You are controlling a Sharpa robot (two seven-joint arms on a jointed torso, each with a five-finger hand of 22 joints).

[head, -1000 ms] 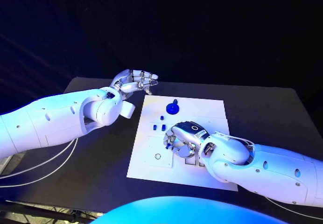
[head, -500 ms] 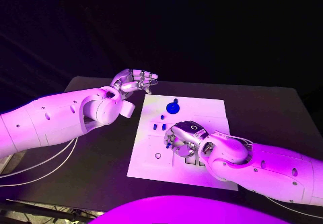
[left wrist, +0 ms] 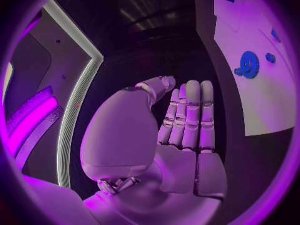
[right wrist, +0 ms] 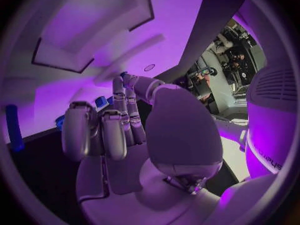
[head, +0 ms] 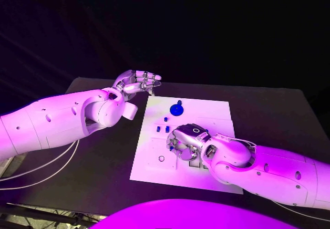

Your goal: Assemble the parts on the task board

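Observation:
The white task board (head: 213, 114) lies in the middle of the table. A blue gear (head: 177, 110) stands near its far edge, with small blue parts (head: 162, 129) just nearer. My right hand (head: 183, 142) hovers low over the board's middle, fingers curled down. In the right wrist view its fingertips (right wrist: 103, 122) are bent close to small blue parts (right wrist: 100, 102); whether one is pinched is hidden. My left hand (head: 140, 82) is raised off the board's far left corner and holds nothing. In the left wrist view its fingers (left wrist: 190, 112) are straight, with the gear (left wrist: 249, 65) beyond.
A small ring-shaped socket (head: 161, 158) sits on the board's near left part. Dark slots (head: 196, 164) lie under my right wrist. A blue peg (right wrist: 14, 127) stands at the rim of the right wrist view. Bare black table (head: 110, 157) flanks the board.
My right hand has edged slightly to the left over the board. The left hand has stayed where it was.

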